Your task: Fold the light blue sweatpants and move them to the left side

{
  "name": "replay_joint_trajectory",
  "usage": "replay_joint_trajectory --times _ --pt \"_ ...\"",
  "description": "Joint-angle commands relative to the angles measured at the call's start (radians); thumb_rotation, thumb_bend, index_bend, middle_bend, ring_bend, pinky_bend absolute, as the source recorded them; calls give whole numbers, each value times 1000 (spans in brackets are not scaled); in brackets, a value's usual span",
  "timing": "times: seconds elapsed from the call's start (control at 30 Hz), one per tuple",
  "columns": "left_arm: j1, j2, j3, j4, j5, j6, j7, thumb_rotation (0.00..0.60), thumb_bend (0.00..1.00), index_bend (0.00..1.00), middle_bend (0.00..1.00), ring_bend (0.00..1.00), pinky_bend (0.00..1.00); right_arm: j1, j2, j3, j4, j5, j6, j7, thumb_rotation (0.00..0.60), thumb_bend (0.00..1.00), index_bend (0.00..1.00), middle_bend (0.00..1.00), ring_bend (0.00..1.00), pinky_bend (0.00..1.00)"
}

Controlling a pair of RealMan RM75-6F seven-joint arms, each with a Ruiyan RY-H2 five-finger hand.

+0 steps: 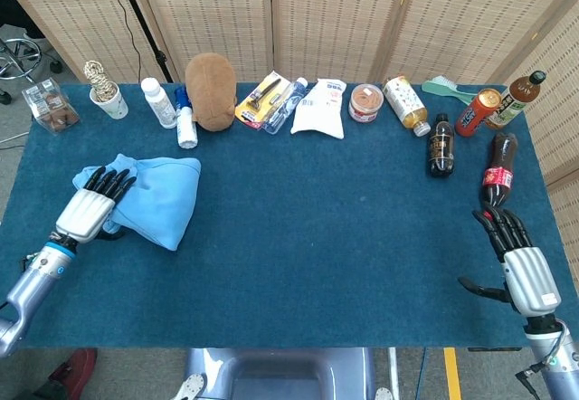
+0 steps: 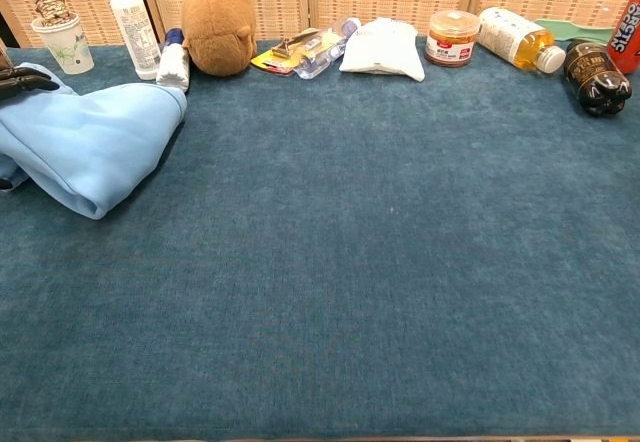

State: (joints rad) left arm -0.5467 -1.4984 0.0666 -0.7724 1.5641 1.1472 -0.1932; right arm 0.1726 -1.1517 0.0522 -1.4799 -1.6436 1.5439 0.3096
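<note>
The sweatpants (image 1: 149,197) are sitting folded in a bundle on the counter's (image 1: 326,237) left side. The left hand (image 1: 90,208) is resting flat on their edge, fingers straight, gripping nothing, probably just smoothing them. The right hand (image 1: 520,260) is idling empty, fingers apart, far right.

— Light blue for the sweatpants (image 1: 154,196), plain, on a deep teal tablecloth (image 1: 317,228). Silver-white on the back of the left hand (image 1: 90,205), black on its fingers (image 1: 110,181).

— Same silver and black on the right hand (image 1: 520,260). Brown for the plush toy (image 1: 210,90). White with blue print on the pouch (image 1: 319,108). Orange-red on the can (image 1: 478,111). Beige weave on the screens (image 1: 335,15) behind.
</note>
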Motion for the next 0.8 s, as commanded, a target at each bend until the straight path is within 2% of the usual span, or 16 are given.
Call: replay_joint_trajectory --times 0.03,0.2,0.4,0.57,0.8 --pt "12 29 -9 -45 -7 20 16 455 0 0 0 0 0 -1 1 -2 -3 -3 2 0 600 0 0 0 0 29" --pt "51 103 -32 -145 -19 105 13 465 0 0 0 0 0 -5 5 -4 -11 -9 11 -1 600 0 0 0 0 29" --pt "127 230 -48 -315 -54 198 24 517 0 0 0 0 0 -13 14 -5 -20 -16 27 -11 600 0 0 0 0 22" --pt "206 317 -59 -485 -125 240 41 593 0 0 0 0 0 -16 7 2 -6 -24 49 -43 600 0 0 0 0 0" --pt "317 384 -55 -669 -208 300 49 600 0 0 0 0 0 -21 -23 24 30 -7 73 -102 600 0 0 0 0 0"
